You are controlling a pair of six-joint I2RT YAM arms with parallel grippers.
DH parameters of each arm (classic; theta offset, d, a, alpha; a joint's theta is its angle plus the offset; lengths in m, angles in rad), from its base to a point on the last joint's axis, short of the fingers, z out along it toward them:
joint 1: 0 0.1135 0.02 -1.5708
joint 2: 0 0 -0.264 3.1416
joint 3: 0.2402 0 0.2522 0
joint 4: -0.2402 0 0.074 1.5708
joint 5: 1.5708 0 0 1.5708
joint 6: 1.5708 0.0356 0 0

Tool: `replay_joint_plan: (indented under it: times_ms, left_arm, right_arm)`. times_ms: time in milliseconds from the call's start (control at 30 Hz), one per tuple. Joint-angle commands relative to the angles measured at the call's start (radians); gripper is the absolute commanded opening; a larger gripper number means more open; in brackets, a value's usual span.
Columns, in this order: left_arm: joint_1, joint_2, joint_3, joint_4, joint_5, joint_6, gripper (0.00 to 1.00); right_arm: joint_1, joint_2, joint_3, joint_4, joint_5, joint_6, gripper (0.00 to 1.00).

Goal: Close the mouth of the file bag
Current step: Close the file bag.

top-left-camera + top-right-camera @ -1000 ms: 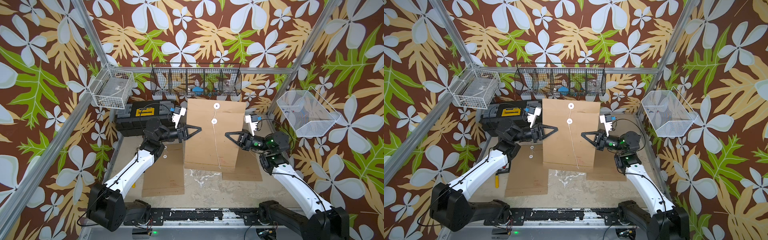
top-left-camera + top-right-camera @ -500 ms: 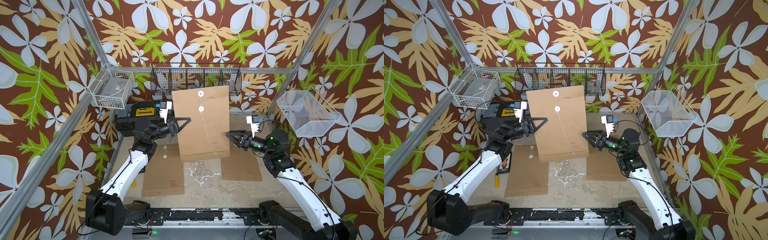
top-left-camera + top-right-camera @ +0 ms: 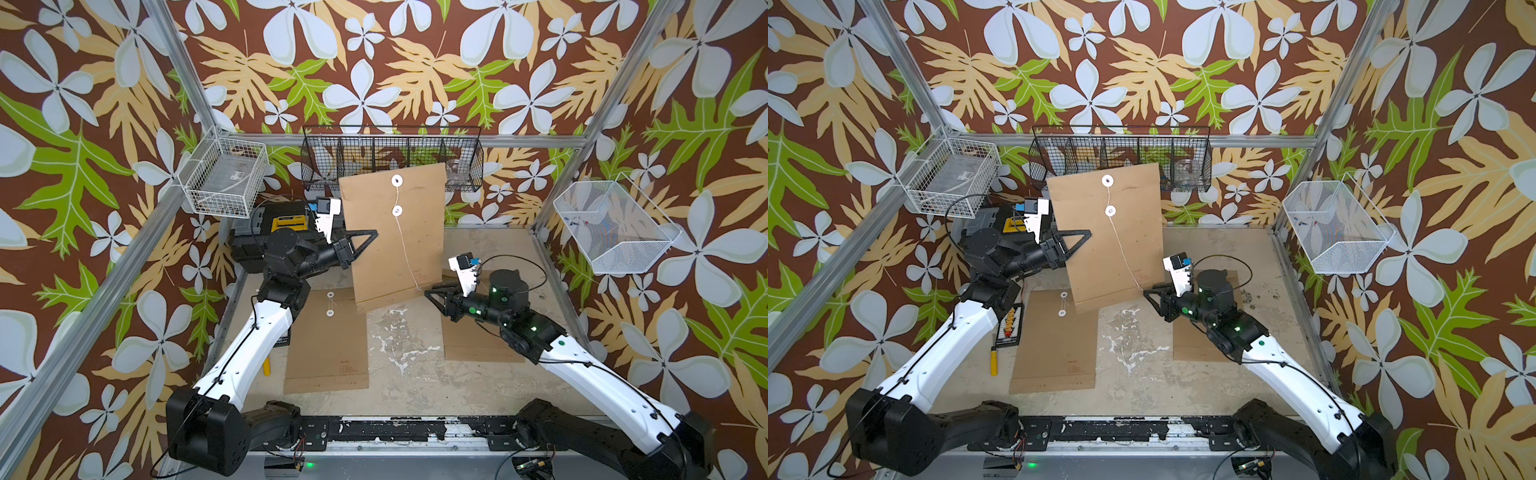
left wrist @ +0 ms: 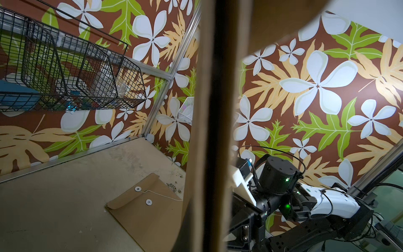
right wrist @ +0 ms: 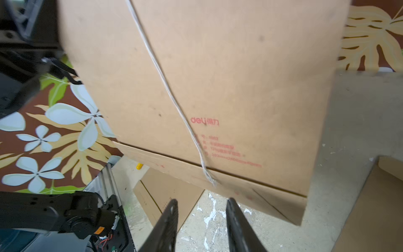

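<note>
File bag (image 3: 399, 237): held up off the table (image 3: 407, 365), upright and slightly tilted, its top edge in front of the black wire basket (image 3: 374, 162)
Left gripper (image 3: 371, 236): fingers clamped on the bag's left edge
Right gripper (image 5: 200, 201): fingers apart, nothing between them, just below the bag's lower edge
String (image 3: 406, 253): hangs loose down the bag's face, its end near the right fingertips
Other envelopes (image 3: 328, 349): two lie flat on the table
</note>
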Motion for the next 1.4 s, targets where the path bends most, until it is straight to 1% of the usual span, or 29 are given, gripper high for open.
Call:
replay_joint_plan:
  times_ms: [0, 133, 233, 367, 533, 667, 867, 1000, 1100, 1367]
  left_arm:
    - [-0.01, -0.015, 0.005, 0.019, 0.004, -0.015, 0.0]
    - [-0.035, -0.028, 0.012, 0.007, 0.001, -0.02, 0.0]
    - [-0.051, -0.038, 0.018, -0.008, -0.002, -0.014, 0.0]
    - [-0.066, -0.042, 0.029, -0.028, -0.003, -0.004, 0.0]
    - [-0.086, -0.041, 0.036, -0.038, -0.011, 0.003, 0.0]
    - [-0.102, -0.042, 0.04, -0.038, -0.02, 0.003, 0.0]
    - [-0.114, -0.043, 0.047, -0.043, -0.026, 0.001, 0.0]
    - [-0.123, -0.041, 0.048, -0.042, -0.03, 0.001, 0.0]
    - [-0.127, -0.042, 0.047, -0.043, -0.032, 0.002, 0.0]
    - [-0.135, -0.052, 0.047, -0.044, -0.034, -0.001, 0.0]
  right_arm:
    - [0.035, 0.043, 0.024, 0.057, 0.104, -0.055, 0.38]
    - [0.045, 0.09, 0.036, 0.118, 0.113, -0.053, 0.38]
    - [0.062, 0.103, 0.037, 0.152, 0.139, -0.054, 0.37]
    - [0.077, 0.116, 0.033, 0.186, 0.146, -0.049, 0.35]
    - [0.092, 0.123, 0.008, 0.253, 0.149, -0.002, 0.35]
    - [0.096, 0.126, -0.009, 0.303, 0.179, 0.03, 0.32]
    - [0.115, 0.145, -0.028, 0.361, 0.257, 0.067, 0.29]
    - [0.168, 0.163, -0.023, 0.385, 0.356, 0.069, 0.3]
    - [0.188, 0.167, -0.029, 0.41, 0.408, 0.094, 0.3]
    - [0.196, 0.189, -0.019, 0.417, 0.457, 0.121, 0.28]
